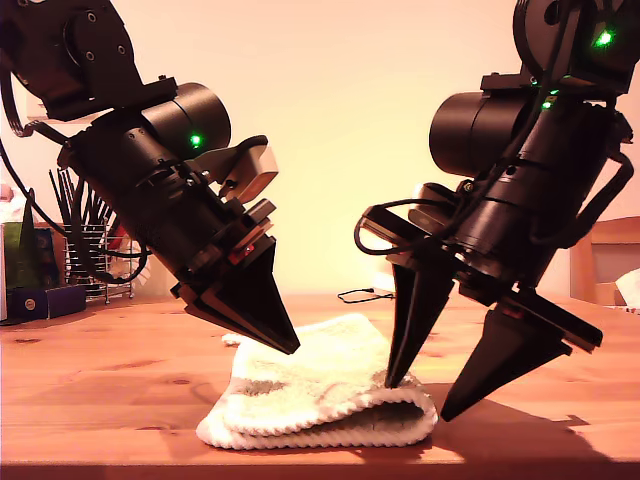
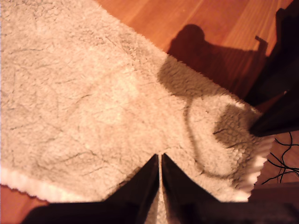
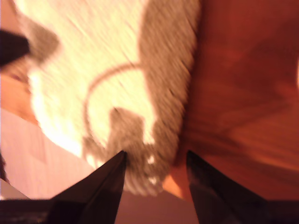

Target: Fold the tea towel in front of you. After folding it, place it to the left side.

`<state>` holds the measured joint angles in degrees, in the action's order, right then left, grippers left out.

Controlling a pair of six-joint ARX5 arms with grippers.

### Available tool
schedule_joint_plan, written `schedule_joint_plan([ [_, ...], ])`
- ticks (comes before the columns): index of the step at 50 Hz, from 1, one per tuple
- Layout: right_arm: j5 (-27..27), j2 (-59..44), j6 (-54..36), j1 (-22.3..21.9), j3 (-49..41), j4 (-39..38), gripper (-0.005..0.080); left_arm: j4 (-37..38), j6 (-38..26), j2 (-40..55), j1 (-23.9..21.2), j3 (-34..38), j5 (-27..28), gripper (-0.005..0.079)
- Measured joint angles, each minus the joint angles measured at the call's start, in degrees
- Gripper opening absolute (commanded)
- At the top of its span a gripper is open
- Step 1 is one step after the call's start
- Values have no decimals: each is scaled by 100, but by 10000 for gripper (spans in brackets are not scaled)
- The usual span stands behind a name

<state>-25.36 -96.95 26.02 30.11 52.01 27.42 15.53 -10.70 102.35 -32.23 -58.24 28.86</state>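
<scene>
Tea towel (image 1: pixel 330 400): cream terry cloth lying doubled on the wooden table (image 1: pixel 110 380), centred low in the exterior view, its rounded fold at about 4 o'clock and ribbed hem along the near edge.
My first gripper (image 1: pixel 285 343): at the towel's 10 o'clock edge in the exterior view; jaws pressed together with only a sliver between them, tips (image 2: pixel 160 161) resting on the pile; I cannot tell whether any cloth is pinched.
My second gripper (image 1: pixel 425 398): at the towel's 3 o'clock end; jaws spread wide, one fingertip (image 3: pixel 122 156) on the cloth, the other off it over bare wood, holding nothing.
Step in hand: one fold looks made; judging by this, the towel still sits in front, not yet moved aside.
Next move: probably closing the open jaws on the folded end, then another fold or a carry sideways, keeping the layers together.
Surface: warm brown planked wood.
Room: plain pale wall (image 1: pixel 340 120); a wire rack of dark utensils (image 1: pixel 85 235) at 9 o'clock.
</scene>
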Motion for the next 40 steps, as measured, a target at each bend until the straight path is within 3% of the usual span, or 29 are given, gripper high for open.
schedule_joint_plan([
  [23,-214,-240,247,118,26,-118,306,-22,0,0,2,0,0,-22],
  [26,-216,-254,247,168,26,-122,260,-24,0,0,2,0,-2,-22],
  [35,-203,-304,247,251,26,-81,8,-37,0,0,0,0,0,-21],
  [40,-120,-304,247,260,26,-11,-13,-57,0,0,2,0,-59,-22],
])
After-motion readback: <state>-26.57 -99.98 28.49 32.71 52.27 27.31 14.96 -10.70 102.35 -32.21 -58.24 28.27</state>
